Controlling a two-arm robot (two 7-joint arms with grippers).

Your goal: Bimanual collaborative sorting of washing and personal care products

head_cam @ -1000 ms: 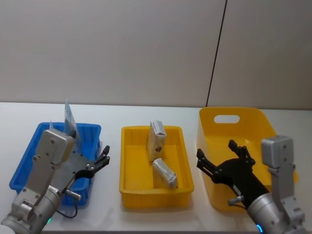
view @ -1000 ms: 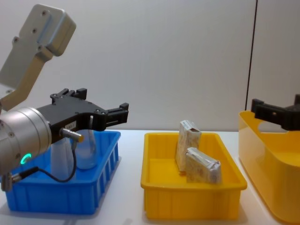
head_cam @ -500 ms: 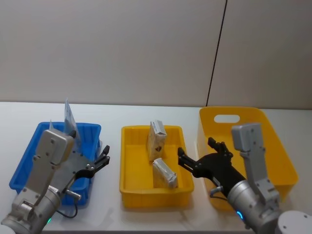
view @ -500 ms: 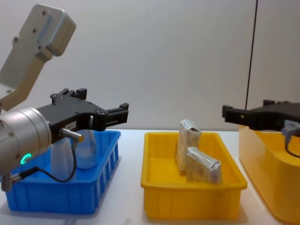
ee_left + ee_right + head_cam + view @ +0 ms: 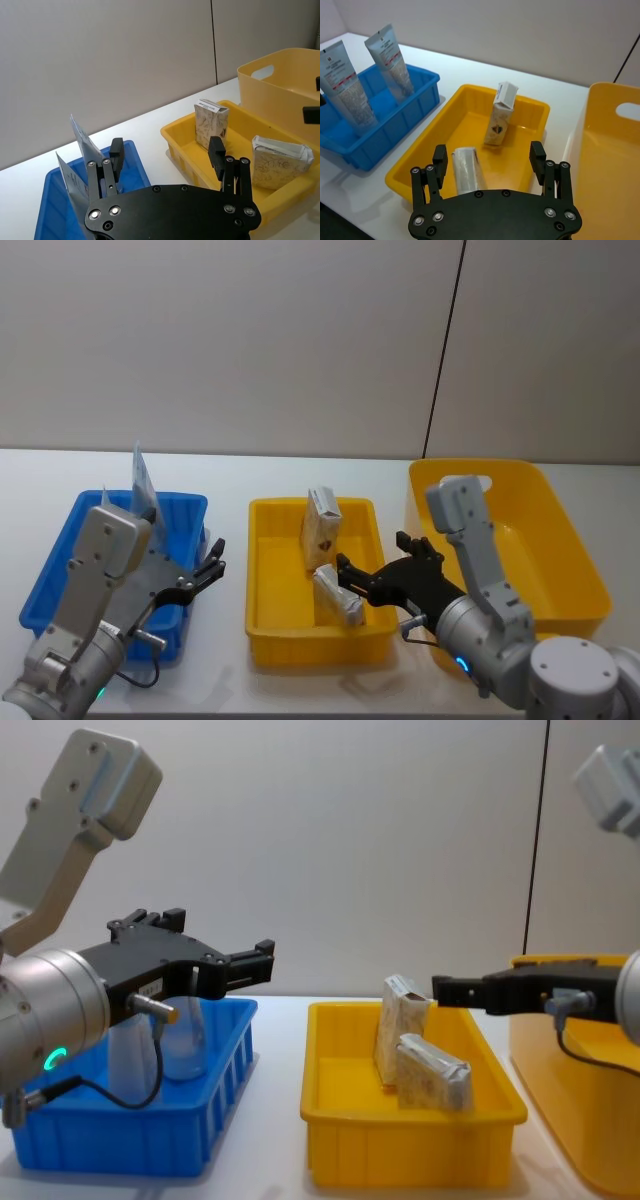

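Two cream-beige packets sit in the shallow yellow tray (image 5: 262, 585): one upright (image 5: 321, 520), one lying on its side (image 5: 338, 595). The right wrist view shows the same pair, upright packet (image 5: 500, 114) and lying packet (image 5: 465, 170). Pale-blue tubes (image 5: 142, 483) stand in the blue bin (image 5: 55, 580); two tubes (image 5: 342, 75) lean there. My right gripper (image 5: 372, 552) hovers open over the tray's right side, just above the lying packet, with nothing between its fingers. Beside the blue bin's right wall, my left gripper (image 5: 213, 562) hangs open and empty.
A tall yellow bin (image 5: 560, 530) with a handle slot stands at the right, empty inside. The three containers sit in a row on a white table, with narrow bare strips between them. A plain wall rises behind.
My right gripper has swung left, from over the tall yellow bin to above the shallow tray and the lying packet. The left arm and all products have stayed put.
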